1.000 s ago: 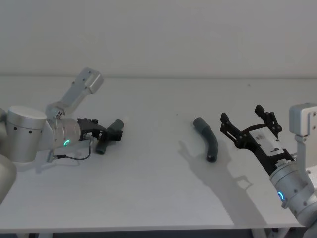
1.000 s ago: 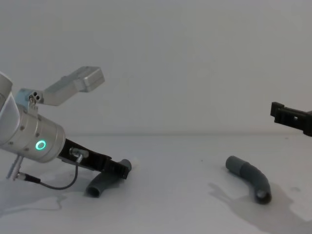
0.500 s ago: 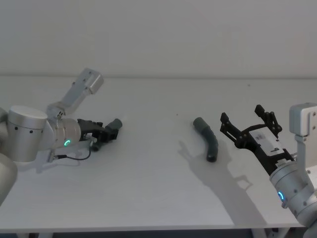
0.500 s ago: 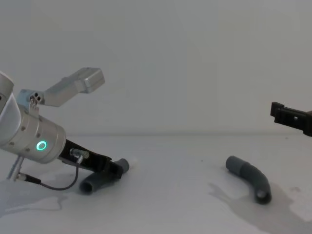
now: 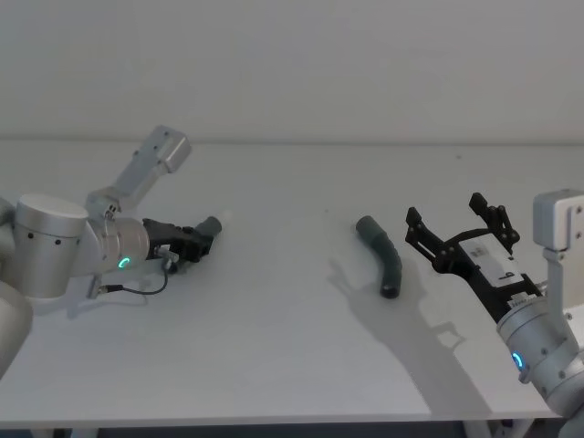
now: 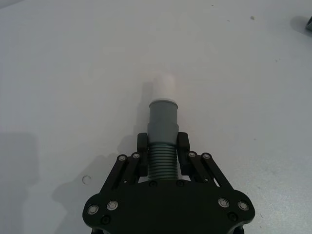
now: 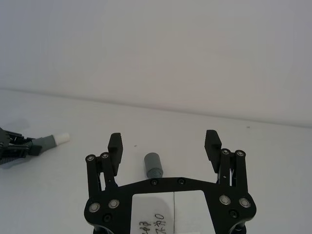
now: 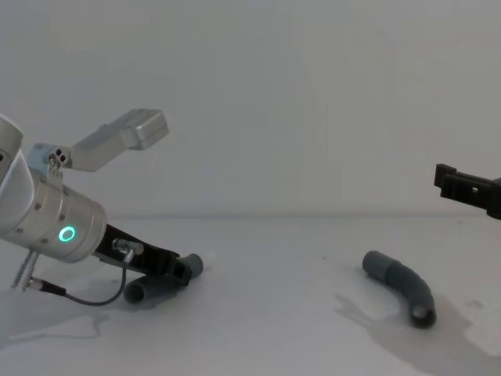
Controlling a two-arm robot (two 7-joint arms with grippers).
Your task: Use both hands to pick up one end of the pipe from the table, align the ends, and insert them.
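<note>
Left gripper (image 5: pixel 192 245) reaches low by the desk's (image 5: pixel 292 347) left edge, clamped on 1 pipe piece (image 5: pixel 212 225). Right gripper (image 5: pixel 445 214) hovers spread wide beside the other piece (image 5: pixel 383 258).

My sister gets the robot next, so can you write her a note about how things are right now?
Left gripper: shut on one pipe piece, low over the left side of the table, pale tip sticking out in front.
Right gripper: open, empty, hovering beside the other pipe piece, which lies on the table.
Done: first piece gripped.
Left to do: grab the second piece, line up the ends, push them together.
</note>
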